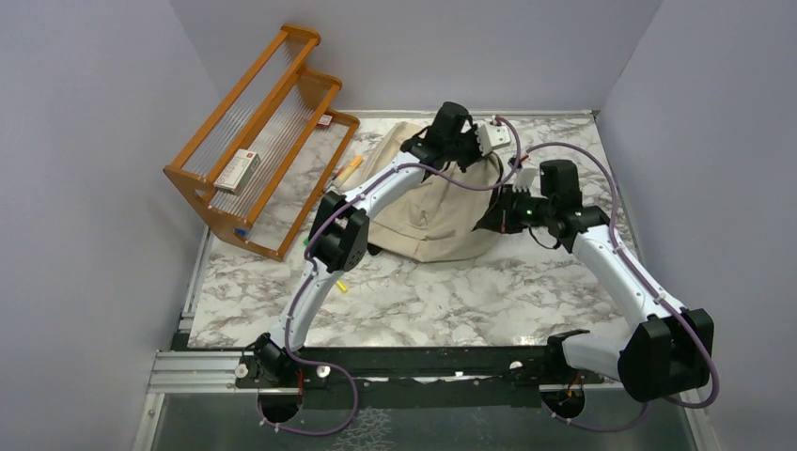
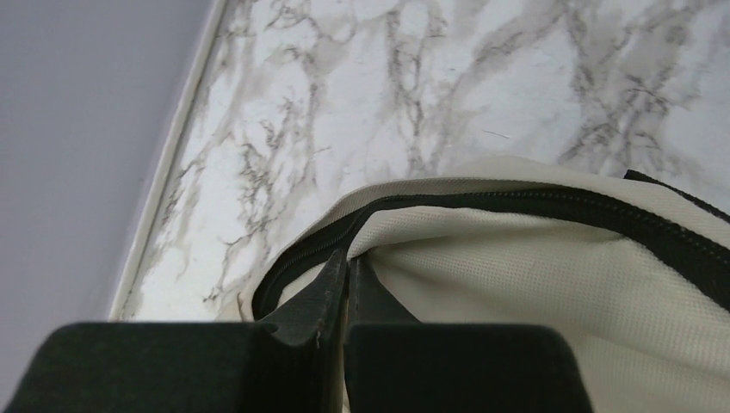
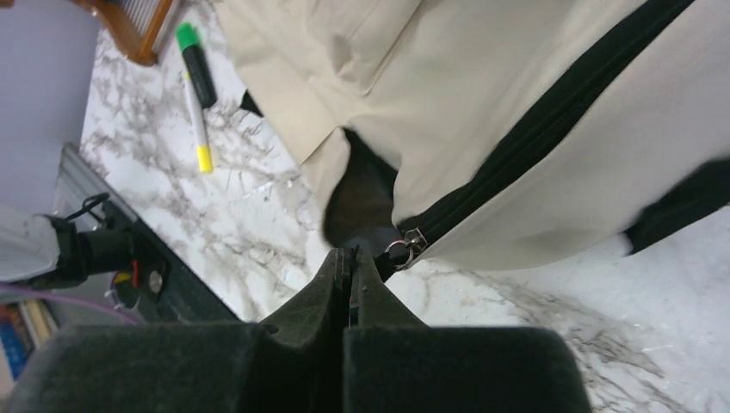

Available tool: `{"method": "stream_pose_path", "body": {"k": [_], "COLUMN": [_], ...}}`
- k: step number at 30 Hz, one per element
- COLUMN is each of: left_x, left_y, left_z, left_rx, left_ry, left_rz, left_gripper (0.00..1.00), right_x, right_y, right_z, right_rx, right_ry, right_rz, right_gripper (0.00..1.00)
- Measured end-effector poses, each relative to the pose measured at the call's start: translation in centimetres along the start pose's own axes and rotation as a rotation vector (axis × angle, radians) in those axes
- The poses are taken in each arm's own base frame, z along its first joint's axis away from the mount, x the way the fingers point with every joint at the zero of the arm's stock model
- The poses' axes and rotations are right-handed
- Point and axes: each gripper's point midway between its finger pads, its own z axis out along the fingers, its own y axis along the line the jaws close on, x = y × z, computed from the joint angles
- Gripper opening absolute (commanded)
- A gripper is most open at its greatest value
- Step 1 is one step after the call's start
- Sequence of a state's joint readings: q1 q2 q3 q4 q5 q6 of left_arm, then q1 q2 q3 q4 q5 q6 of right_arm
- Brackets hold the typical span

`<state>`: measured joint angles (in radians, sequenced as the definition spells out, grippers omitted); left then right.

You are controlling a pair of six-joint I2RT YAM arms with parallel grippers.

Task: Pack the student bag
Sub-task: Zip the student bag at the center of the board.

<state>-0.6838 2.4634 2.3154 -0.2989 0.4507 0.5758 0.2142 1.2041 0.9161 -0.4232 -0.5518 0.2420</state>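
Observation:
The student bag point(image 1: 434, 214) is a beige canvas backpack lying at the back middle of the marble table. My left gripper point(image 1: 421, 147) is at its top. In the left wrist view the gripper point(image 2: 351, 260) is shut on the bag's cream fabric edge point(image 2: 516, 258), just below the black zipper line point(image 2: 551, 202). My right gripper point(image 1: 491, 218) is at the bag's right side. In the right wrist view the gripper point(image 3: 351, 255) is shut, and the black pull tab point(image 3: 381, 261) of the metal zipper slider point(image 3: 414, 238) runs into its tips. Dark lining shows in the gap there.
A wooden rack point(image 1: 258, 141) holding a small box point(image 1: 237, 169) stands at the back left. A green highlighter point(image 3: 196, 73) and a yellow pen point(image 3: 200, 138) lie on the table left of the bag. Grey walls close in the table.

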Motion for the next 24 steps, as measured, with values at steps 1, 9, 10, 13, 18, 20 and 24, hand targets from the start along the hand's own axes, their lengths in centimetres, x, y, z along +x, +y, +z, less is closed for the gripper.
{"method": "stream_pose_path", "body": {"k": [1,9,10,13,18,20,24], "left_x": [0.1,1.2,1.2,1.4,1.5,1.7,3.7], "left_y": [0.6,3.6,3.6,3.6,3.7,4.1,5.1], "left_z": [0.0,-0.5,-0.5,-0.5,-0.6,-0.8,-3.5], "left_rx": [-0.025,-0.139,-0.14,-0.152,-0.155,-0.165,-0.188], "left_ry": [0.001,0.016,0.017,0.022,0.025,0.019,0.042], "left_rz": [-0.005,-0.075,-0.083,-0.107,-0.128,-0.133,-0.145], "left_gripper": [0.0,0.0,0.0,0.0,0.4,0.5,0.61], "right_x": [0.4,2.3,2.4,2.7,2.7,2.7,2.2], "right_y": [0.2,0.9,1.1,1.4,1.6,1.8,2.3], "right_z": [0.0,0.3,0.4,0.8,1.2,1.0,0.3], "right_rx": [-0.016,-0.09,-0.105,-0.146,-0.166,-0.151,-0.103], "right_ry": [0.013,0.07,0.07,0.074,0.058,0.054,0.013], "right_rz": [0.004,-0.004,-0.008,-0.01,0.014,0.046,0.098], "right_gripper": [0.0,0.0,0.0,0.01,0.01,0.0,0.0]}}
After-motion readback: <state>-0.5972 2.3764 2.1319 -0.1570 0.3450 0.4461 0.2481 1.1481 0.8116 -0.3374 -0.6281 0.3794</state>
